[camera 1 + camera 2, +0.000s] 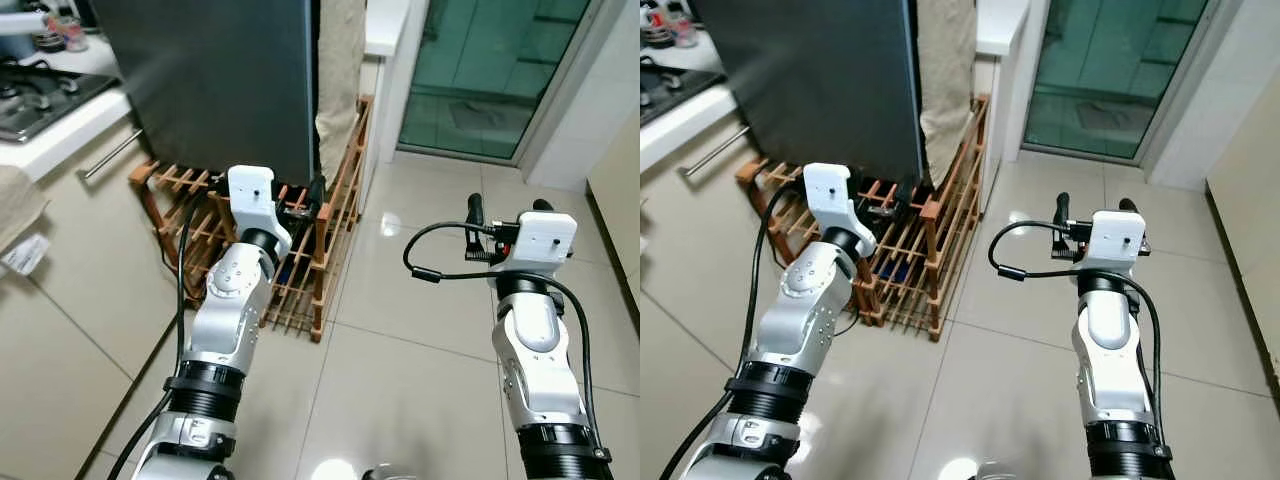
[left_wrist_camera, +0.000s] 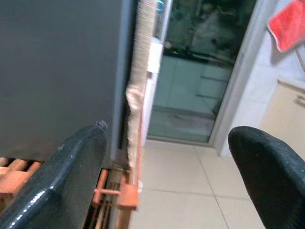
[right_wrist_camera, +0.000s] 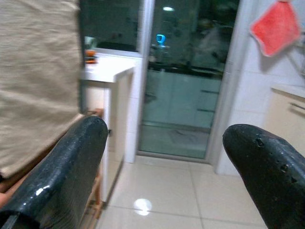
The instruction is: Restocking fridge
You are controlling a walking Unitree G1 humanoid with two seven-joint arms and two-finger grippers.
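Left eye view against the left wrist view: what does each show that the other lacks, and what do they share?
Left eye view alone: the stove on the counter, both silver arms, the right pincer raised over the floor tiles. Left wrist view alone: a red cloth hanging on the wall, and the left pincer open and holding nothing. Shared: the dark fridge door, the beige cloth beside it, the wooden rack, the glass door.

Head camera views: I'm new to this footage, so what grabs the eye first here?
The big dark grey fridge fills the upper left, standing on a wooden slatted rack with a beige cloth hanging beside it. The left gripper reaches toward the fridge's lower corner, fingers open. The right gripper hovers open over the glossy tiled floor, before a green glass door.
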